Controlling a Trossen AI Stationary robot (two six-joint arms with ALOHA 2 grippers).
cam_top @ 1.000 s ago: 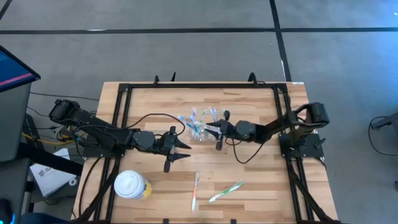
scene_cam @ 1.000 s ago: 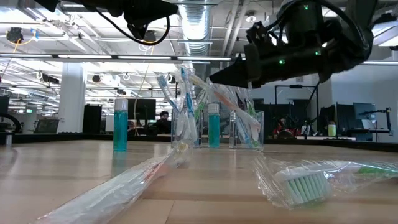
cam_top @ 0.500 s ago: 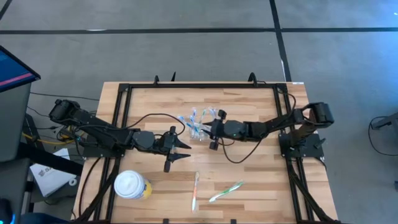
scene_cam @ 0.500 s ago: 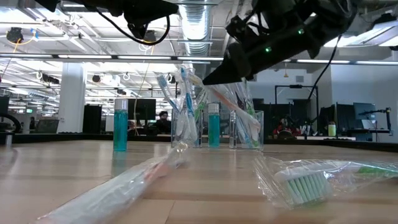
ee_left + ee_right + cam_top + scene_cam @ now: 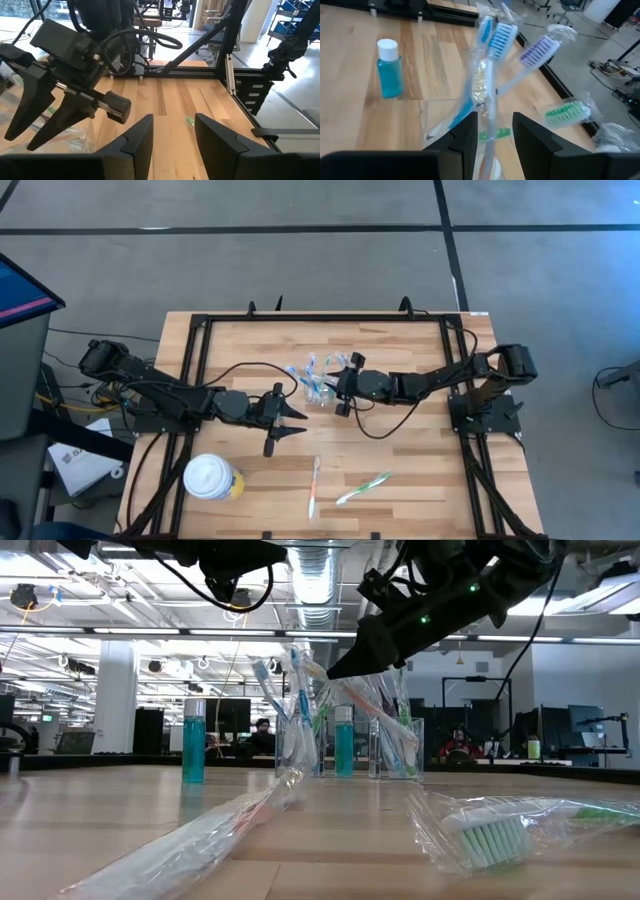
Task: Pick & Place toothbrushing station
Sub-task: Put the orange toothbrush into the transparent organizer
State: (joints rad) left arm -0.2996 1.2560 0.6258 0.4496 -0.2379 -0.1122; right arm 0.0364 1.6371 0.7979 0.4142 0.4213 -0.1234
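The toothbrushing station (image 5: 318, 393) is a clear holder (image 5: 398, 752) standing upright on the table's middle. Several toothbrushes, some in plastic wrap, stick up out of it (image 5: 492, 45). My right gripper (image 5: 332, 389) is open just above the holder's right side (image 5: 338, 668). Its fingers (image 5: 465, 135) stand on either side of the wrapped brush handles (image 5: 485, 107). My left gripper (image 5: 292, 423) hangs open left of the holder and near of it, with nothing between its fingers (image 5: 172, 135). My right gripper comes in from the table's right, slanting a little downward, with the wrapped brush handles (image 5: 487, 125) between its open fingers. I cannot tell whether a finger touches them.
A small blue bottle (image 5: 388, 67) stands left of the holder (image 5: 193, 740). Two wrapped toothbrushes (image 5: 314, 485) (image 5: 362, 488) lie near the table's near edge. A yellow cup with a white lid (image 5: 211, 477) stands at the near left. A black frame rail (image 5: 330, 318) runs along the far edge.
My right gripper has gone toward the table's left, over to the holder's brushes, and has tipped closer to level. Its fingers have stayed apart. The holder and brushes have kept their place.
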